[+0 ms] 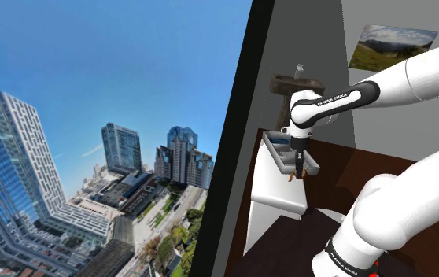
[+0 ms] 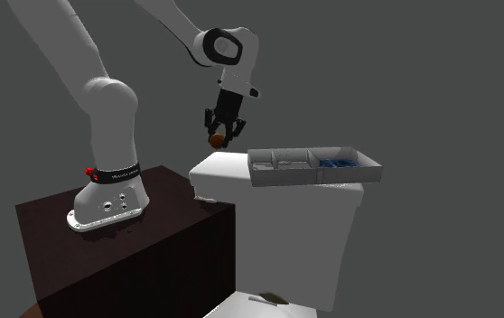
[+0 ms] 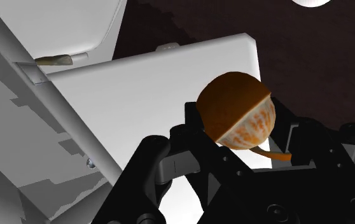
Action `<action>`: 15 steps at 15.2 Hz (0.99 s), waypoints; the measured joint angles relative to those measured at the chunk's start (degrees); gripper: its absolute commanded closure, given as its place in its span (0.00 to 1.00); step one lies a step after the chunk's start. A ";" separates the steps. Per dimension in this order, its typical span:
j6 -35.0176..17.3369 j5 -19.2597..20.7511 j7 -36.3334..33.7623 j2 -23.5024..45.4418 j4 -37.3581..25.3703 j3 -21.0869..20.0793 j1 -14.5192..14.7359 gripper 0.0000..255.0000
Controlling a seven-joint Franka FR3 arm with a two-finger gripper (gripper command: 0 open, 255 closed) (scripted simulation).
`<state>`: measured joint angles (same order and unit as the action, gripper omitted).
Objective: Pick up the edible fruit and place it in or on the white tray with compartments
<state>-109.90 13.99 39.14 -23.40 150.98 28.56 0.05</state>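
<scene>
Above the white tank lid (image 2: 219, 170), the fingers (image 3: 191, 121) clasp a half-peeled orange (image 3: 236, 108) tightly between them.

Your shoulder view looks from behind the arm (image 1: 415, 79), your second exterior view from its side, your wrist view closely down, and all share the white tank (image 1: 277, 189).

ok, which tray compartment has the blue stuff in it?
The end compartment at the second exterior view's right, farthest from the end effector holding the orange; the other compartments look plain grey.
</scene>
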 measured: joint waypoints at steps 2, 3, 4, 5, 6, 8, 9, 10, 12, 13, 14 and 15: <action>2.01 -0.05 -0.13 -1.07 -0.97 -0.44 -0.06 1.00; 2.88 -0.01 -0.20 -1.65 -1.27 -0.63 -0.14 1.00; 3.79 -0.11 -0.36 -2.13 -1.69 -0.91 -0.10 1.00; 4.58 -0.07 -0.30 -2.51 -2.12 -1.01 -0.18 1.00; 5.58 -0.13 -0.35 -2.97 -2.68 -1.22 -0.20 1.00; 7.44 -0.05 -0.36 -4.07 -3.47 -1.57 -0.38 1.00; 8.41 -0.07 -0.26 -4.37 -4.15 -1.69 -0.43 1.00; 9.13 -0.17 -0.42 -4.78 -4.46 -1.94 -0.41 1.00; 9.96 -0.33 0.01 -4.20 -5.90 -1.79 -0.29 1.00; 9.84 -0.43 0.79 -2.79 -7.24 -1.19 -0.19 1.00; 9.44 -0.78 1.87 -0.47 -9.22 -0.34 0.11 1.00; 9.39 -0.90 3.02 1.20 -10.86 0.47 0.14 1.00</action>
<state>-100.51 13.09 42.16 -22.20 140.12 29.04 0.18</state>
